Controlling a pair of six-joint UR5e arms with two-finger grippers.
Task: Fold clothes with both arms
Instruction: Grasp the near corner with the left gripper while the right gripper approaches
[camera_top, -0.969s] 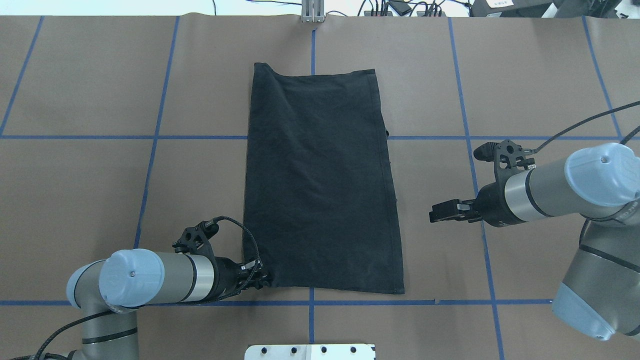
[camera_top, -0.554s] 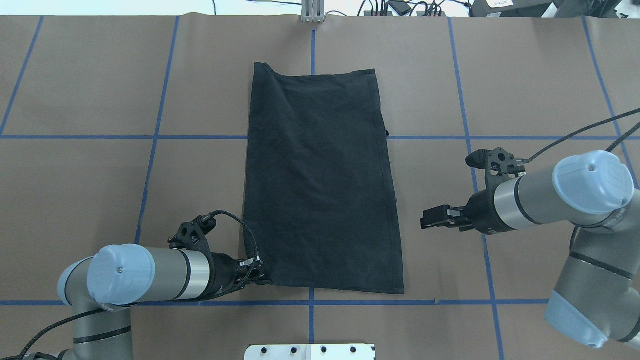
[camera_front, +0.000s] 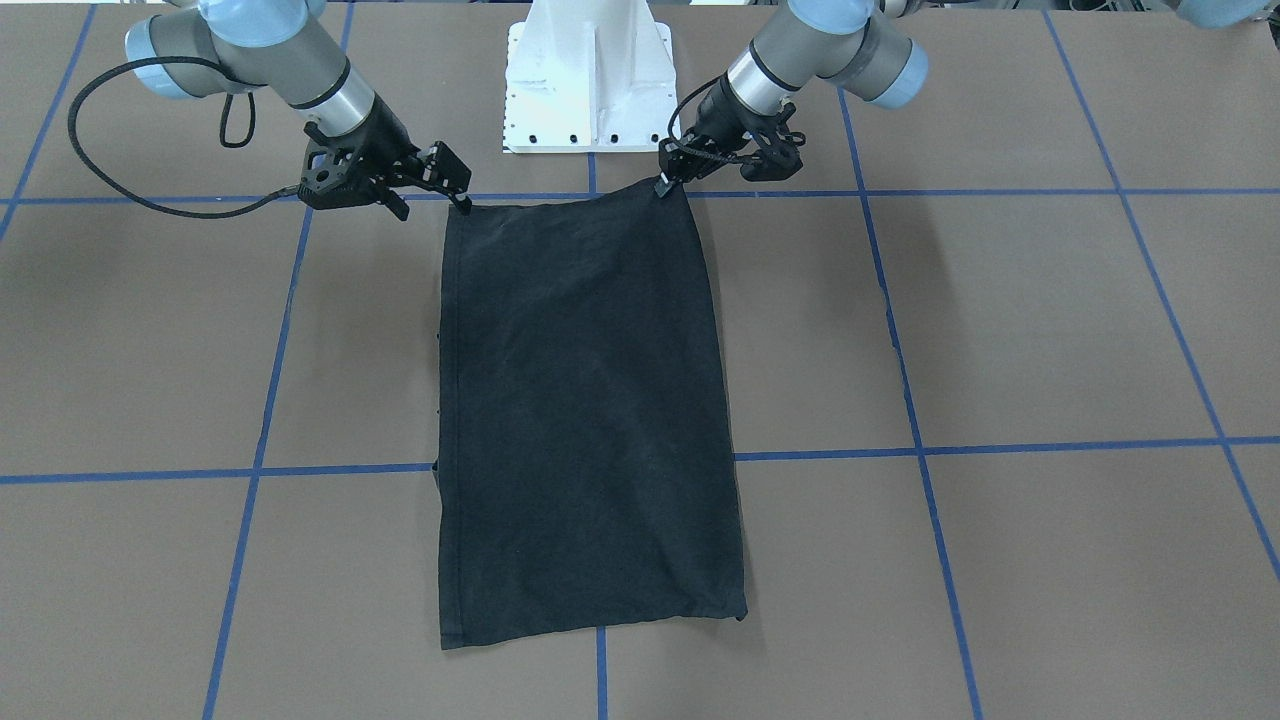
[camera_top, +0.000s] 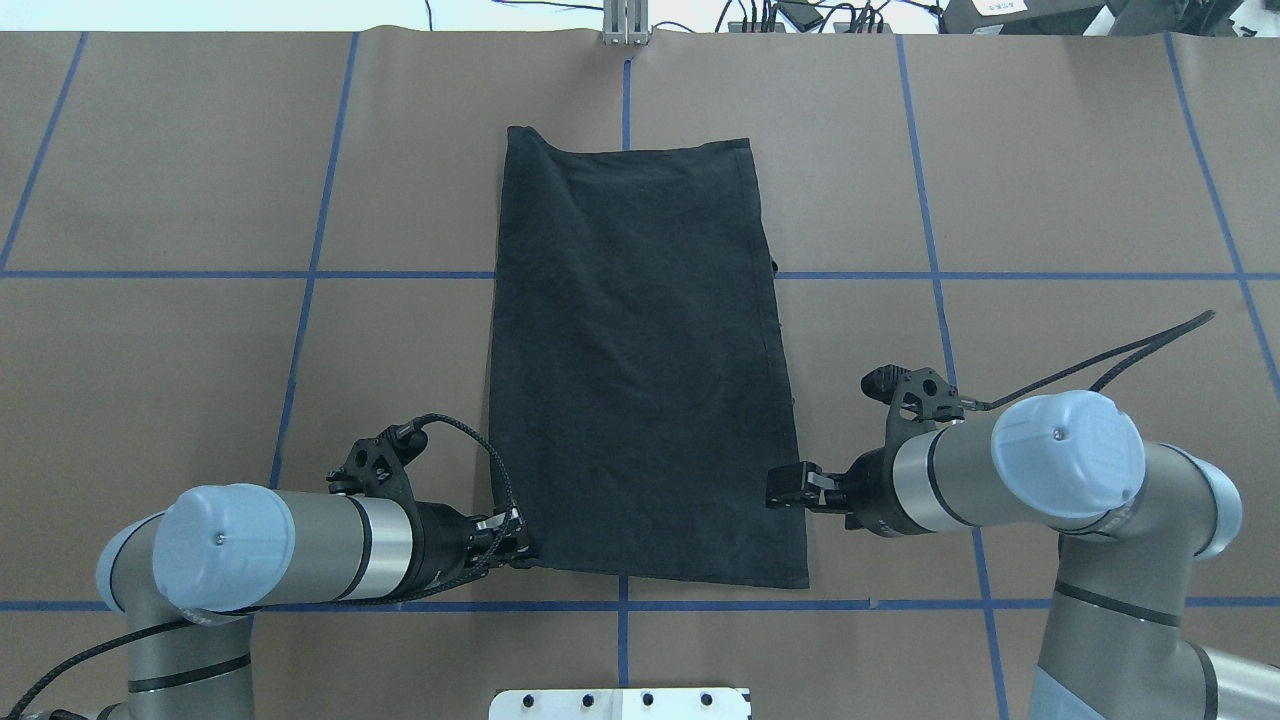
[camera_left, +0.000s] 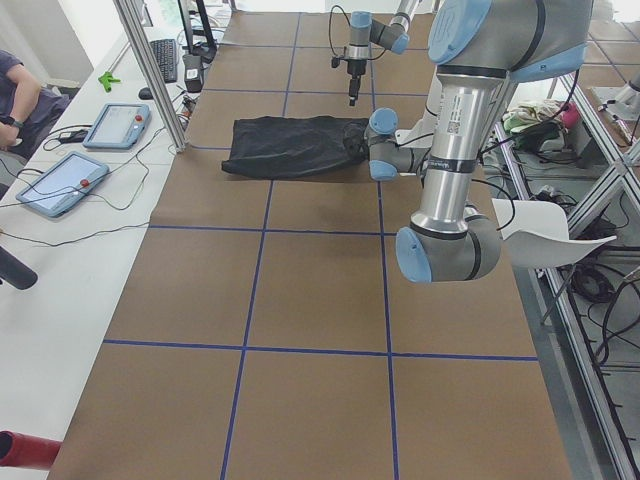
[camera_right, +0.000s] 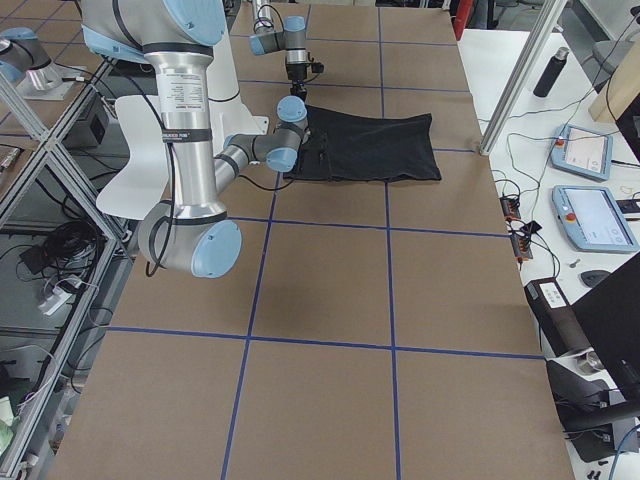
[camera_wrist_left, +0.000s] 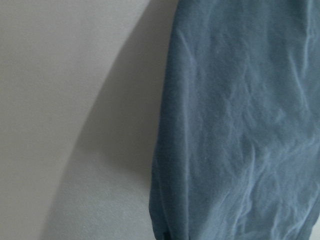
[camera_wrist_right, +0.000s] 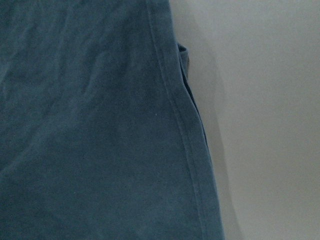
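Mostly brown tabletop (camera_top: 180, 400), blue gridlines (camera_top: 150, 274), black T-shirt (camera_top: 640, 360)

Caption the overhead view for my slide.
Left gripper at a near corner of the folded black T-shirt, right gripper at its opposite edge.

One shirt (camera_top: 640, 360) lay on one table (camera_top: 200, 180). Two arms were there, a left arm (camera_top: 300, 545) and a right arm (camera_top: 1000, 470), with two grippers, a left gripper (camera_top: 522, 550) and a right gripper (camera_top: 778, 487). There was one white base (camera_front: 590, 80). Two tablets (camera_left: 115, 125) sat on one side bench (camera_left: 60, 260), and one person (camera_left: 20, 95) was partly seen.
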